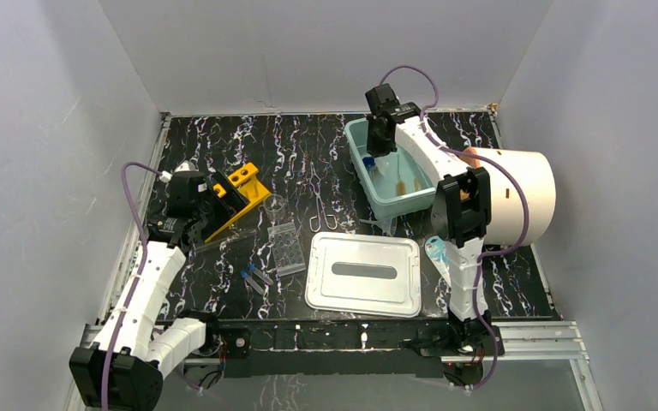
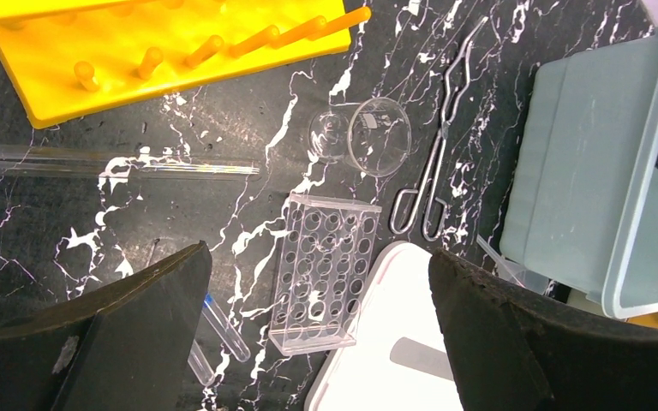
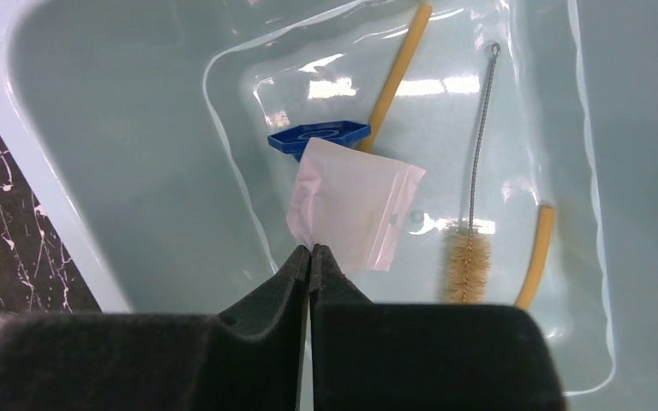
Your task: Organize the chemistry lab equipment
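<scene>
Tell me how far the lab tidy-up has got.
Done: amber tubing and a brush lie in the teal bin. In hand: the right pincer pinches a small plastic bag over that bin. To do: rack, beaker, well plate, forceps and blue-capped tubes sit on the table; the lid is off.

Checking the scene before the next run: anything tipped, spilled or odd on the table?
Nothing tipped. The clear beaker stands upright near the well plate. The yellow rack stands upright, with its pegs pointing up. No spill or breakage visible.
</scene>
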Action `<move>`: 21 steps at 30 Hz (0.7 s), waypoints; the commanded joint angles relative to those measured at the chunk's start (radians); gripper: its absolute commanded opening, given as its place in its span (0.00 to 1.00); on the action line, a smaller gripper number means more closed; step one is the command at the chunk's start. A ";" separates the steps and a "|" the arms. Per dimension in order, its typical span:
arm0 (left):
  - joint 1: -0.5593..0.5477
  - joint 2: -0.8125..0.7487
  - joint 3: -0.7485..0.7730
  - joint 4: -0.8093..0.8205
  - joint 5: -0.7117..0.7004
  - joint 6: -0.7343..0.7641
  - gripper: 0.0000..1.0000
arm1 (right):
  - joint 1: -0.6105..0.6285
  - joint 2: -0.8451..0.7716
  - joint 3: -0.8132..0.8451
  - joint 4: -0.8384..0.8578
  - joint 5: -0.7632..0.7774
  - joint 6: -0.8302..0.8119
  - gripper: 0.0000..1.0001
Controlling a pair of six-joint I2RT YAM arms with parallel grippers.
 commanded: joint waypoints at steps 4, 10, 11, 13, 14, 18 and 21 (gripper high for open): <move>-0.003 0.033 0.050 -0.010 -0.027 0.015 0.98 | -0.005 0.017 0.096 0.060 -0.089 -0.011 0.23; -0.003 0.038 0.063 -0.015 -0.038 0.027 0.98 | -0.006 -0.013 0.140 0.072 -0.129 -0.020 0.34; -0.003 0.038 0.063 -0.016 -0.040 0.029 0.98 | -0.007 -0.021 0.141 0.071 -0.123 -0.024 0.35; -0.003 0.036 0.066 -0.015 -0.041 0.029 0.98 | -0.007 -0.045 0.144 0.066 -0.115 -0.034 0.36; -0.003 0.035 0.067 -0.014 -0.042 0.031 0.98 | -0.006 -0.058 0.142 0.064 -0.114 -0.040 0.37; -0.003 0.028 0.074 -0.013 -0.040 0.039 0.98 | -0.005 -0.125 0.105 0.075 -0.168 -0.093 0.42; -0.003 0.016 0.080 -0.014 -0.036 0.047 0.98 | -0.001 -0.196 0.032 0.117 -0.276 -0.147 0.47</move>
